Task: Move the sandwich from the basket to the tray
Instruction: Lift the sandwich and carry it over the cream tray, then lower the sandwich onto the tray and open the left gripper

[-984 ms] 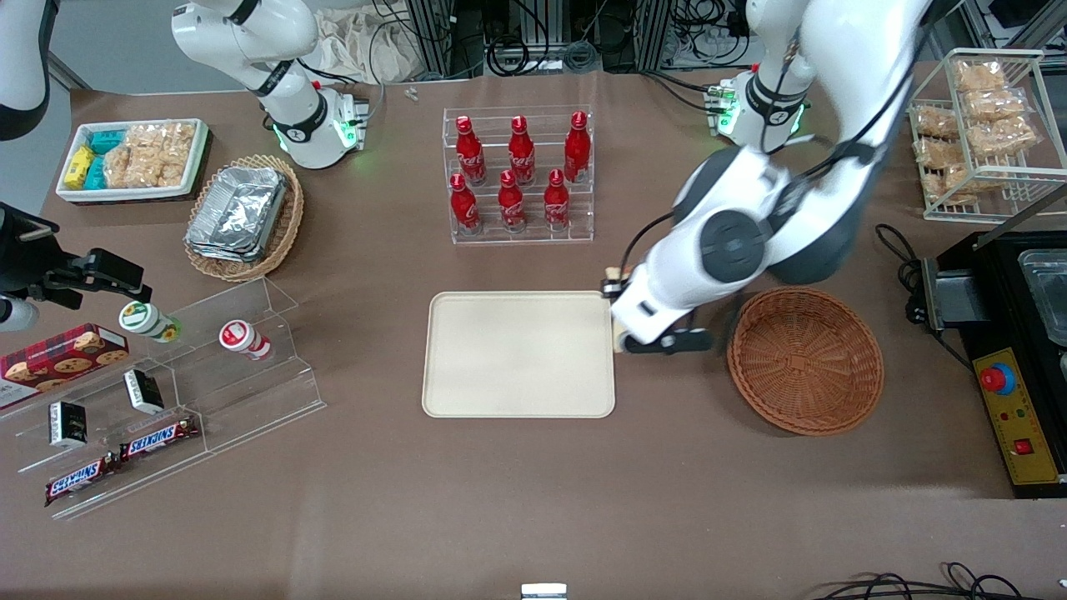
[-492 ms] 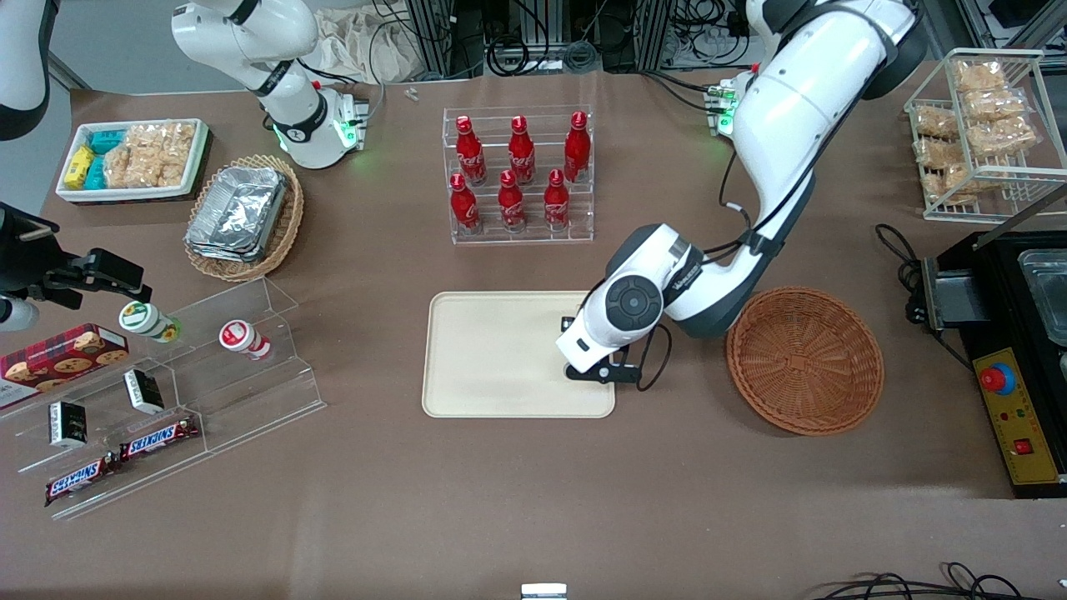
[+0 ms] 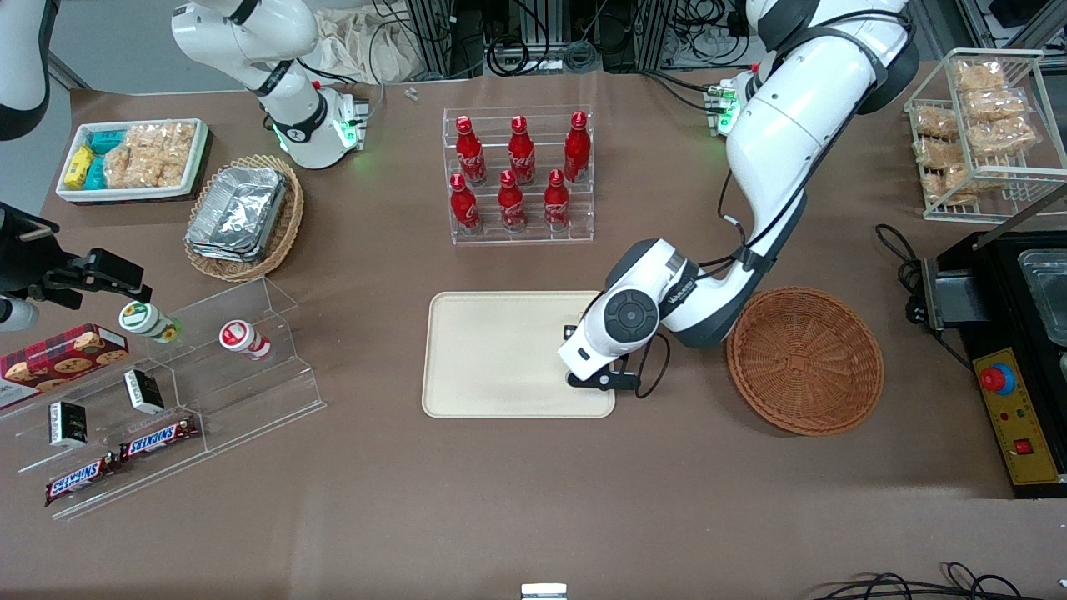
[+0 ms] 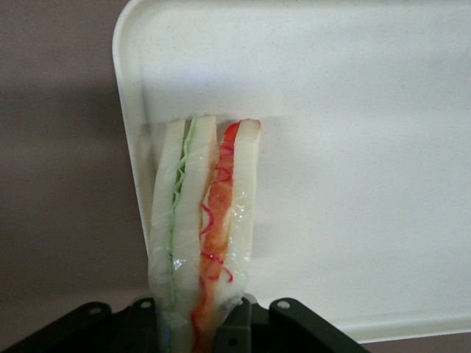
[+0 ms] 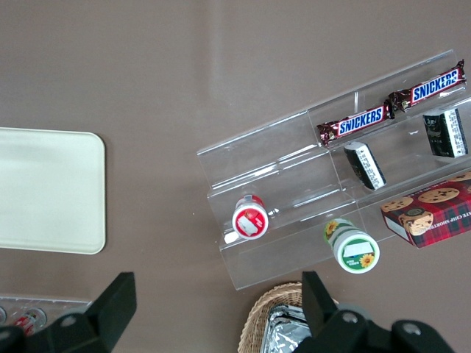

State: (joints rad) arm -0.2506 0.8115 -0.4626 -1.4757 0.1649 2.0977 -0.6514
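Tool point(image 4: 199, 334) clamped on the sandwich point(image 4: 202, 235), low over the tray point(image 3: 492, 354) at its end nearest the basket point(image 3: 804, 360). Sandwich hangs on edge, its tip just inside the tray rim; contact with the surface not discernible. Basket looks empty, beside the tray on the bench point(image 3: 533, 500). Step in hand: placing. Next, probably: lower until it rests, release, lift clear.

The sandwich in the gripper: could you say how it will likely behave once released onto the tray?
The sandwich is probably soft: thin bread layers held by the gripper look easily squashed. Standing on edge over the tray, it may tip flat when released. Its clear wrap looks glossy, so possibly slippery.
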